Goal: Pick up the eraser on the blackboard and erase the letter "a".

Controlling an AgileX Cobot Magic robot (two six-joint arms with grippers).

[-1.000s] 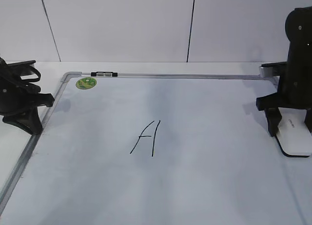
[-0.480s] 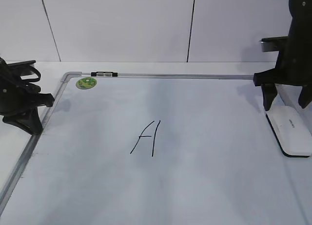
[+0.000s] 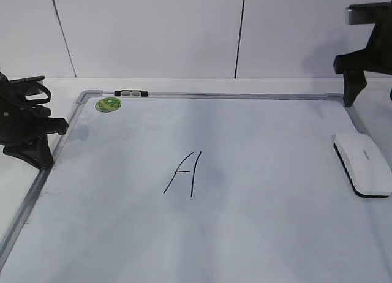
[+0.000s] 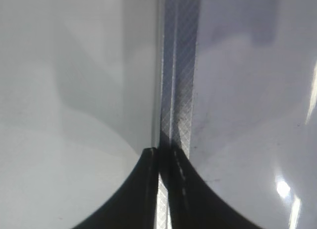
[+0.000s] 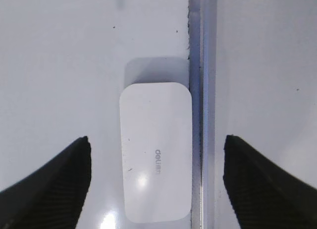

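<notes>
White plastic catches the eye first: the rounded-rectangular eraser [image 3: 364, 165] with its black felt base and small grey lettering lies flat on the large white dry-erase blackboard [image 3: 257, 222], close against the silver-grey metal frame on the right side. The right gripper [image 5: 157, 182] hangs above it with its black jaws spread wide, holding nothing; in the right wrist view the eraser sits between and below the two jaws, about midway, touching neither. Over at the opposite edge, the left gripper [image 4: 163, 189] has its jaws pressed together, empty, directly over the frame rail there. A tall angular black marker letter [image 3: 182, 173] stands mid-board, well apart from both sets of jaws. I see no small lowercase "a". A round green sticker [image 3: 108, 103] sits near the far left corner.
</notes>
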